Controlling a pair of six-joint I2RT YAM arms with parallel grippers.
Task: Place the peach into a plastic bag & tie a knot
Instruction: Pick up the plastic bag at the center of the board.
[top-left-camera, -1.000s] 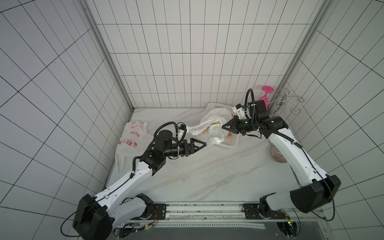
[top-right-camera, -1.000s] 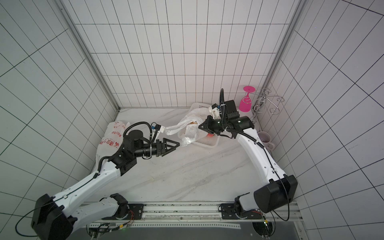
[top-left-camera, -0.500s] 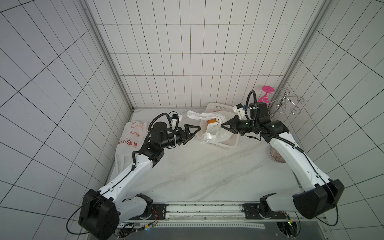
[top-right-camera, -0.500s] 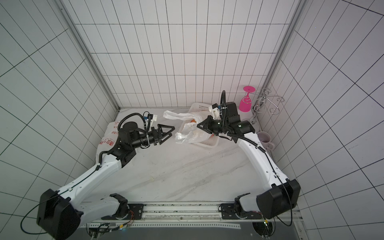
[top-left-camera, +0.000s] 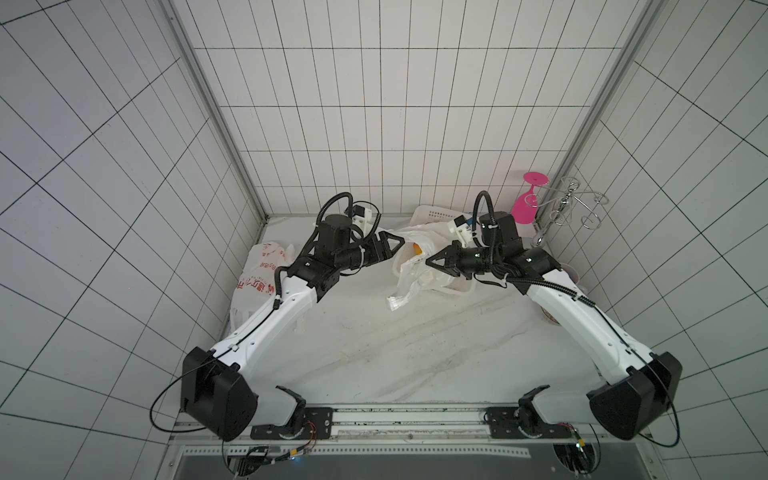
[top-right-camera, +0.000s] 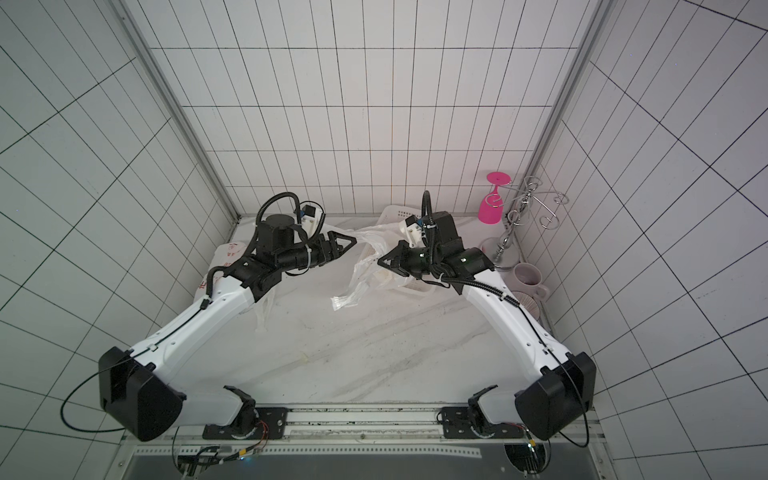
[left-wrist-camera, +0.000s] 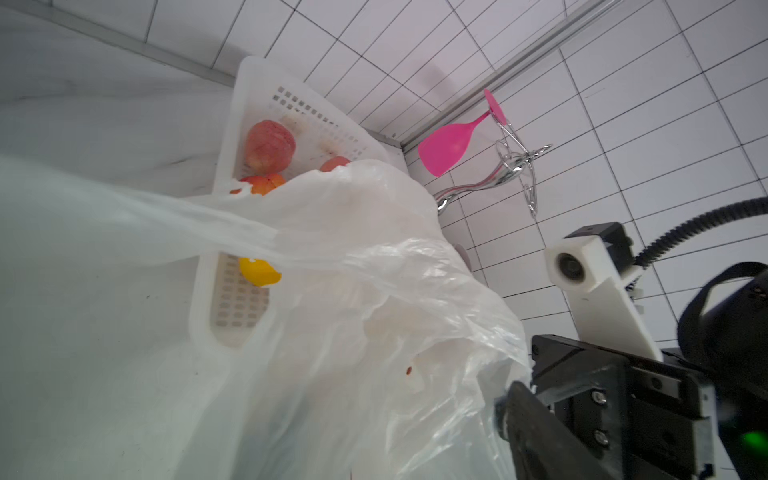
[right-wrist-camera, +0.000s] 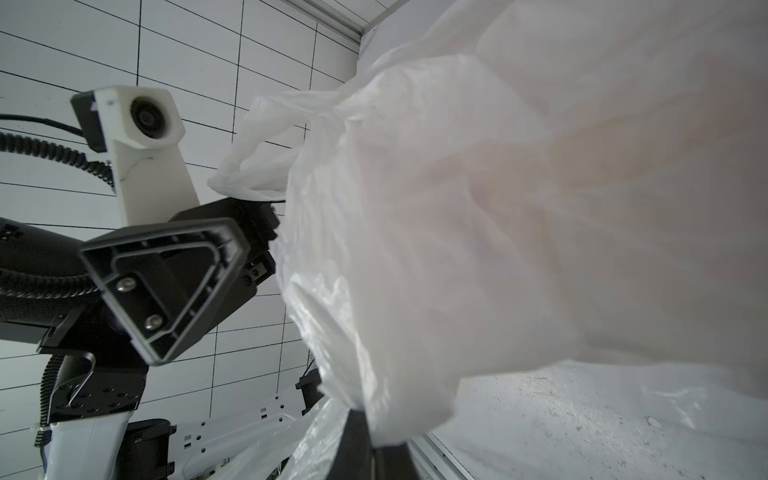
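Marble tabletop (top-left-camera: 395, 340) with basket (top-left-camera: 432, 214), printed bag (top-left-camera: 259, 274)

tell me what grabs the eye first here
A crumpled translucent white plastic bag hangs at the back of the marble table, pinched by the right gripper, with the left gripper facing it. In the back right corner, a bright pink plastic wine glass hangs upside down from a chrome wire rack.

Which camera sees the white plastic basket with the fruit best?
The left wrist view: the white perforated plastic basket shows its walls, floor and red round fruit. In both top views only parts of it peek out around the thin white plastic bag. The right wrist view does not show it.
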